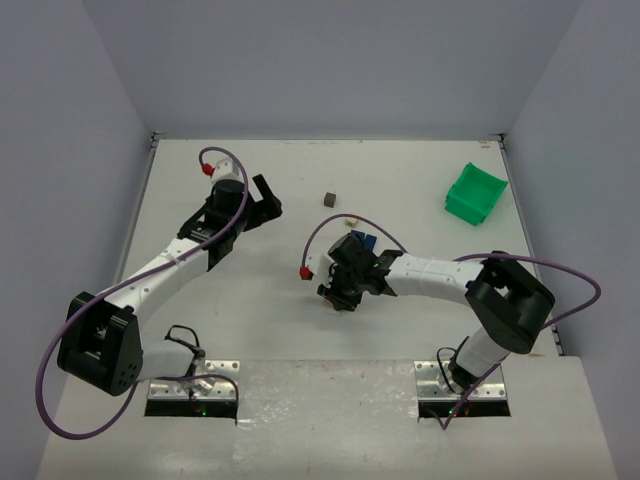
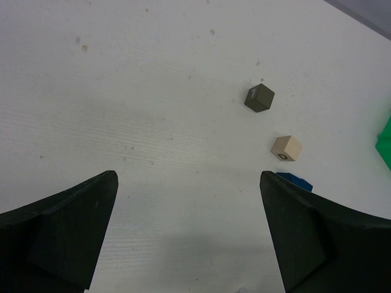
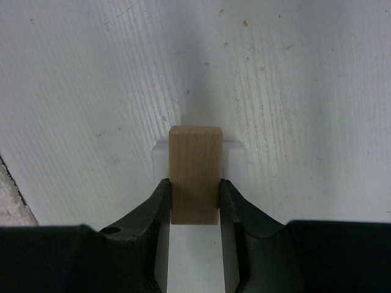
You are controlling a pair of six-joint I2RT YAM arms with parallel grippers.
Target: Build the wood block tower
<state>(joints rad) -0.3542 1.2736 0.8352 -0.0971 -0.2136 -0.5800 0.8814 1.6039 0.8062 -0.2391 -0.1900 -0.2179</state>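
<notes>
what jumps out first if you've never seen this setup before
The right end effector is shut on a tan wood block over the middle of the white table. A bright green bin sits alone toward the far right corner. The left end effector hangs open at the far left, with a dark grey cube and a beige cube lying apart ahead of it.

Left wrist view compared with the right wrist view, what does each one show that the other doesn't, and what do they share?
Only the left wrist view: the open left tool, and beyond it a dark grey cube, a beige cube, the edge of a blue piece and a sliver of the green bin. Only the right wrist view: the right tool shut on a tan block. Both: the white table.
</notes>
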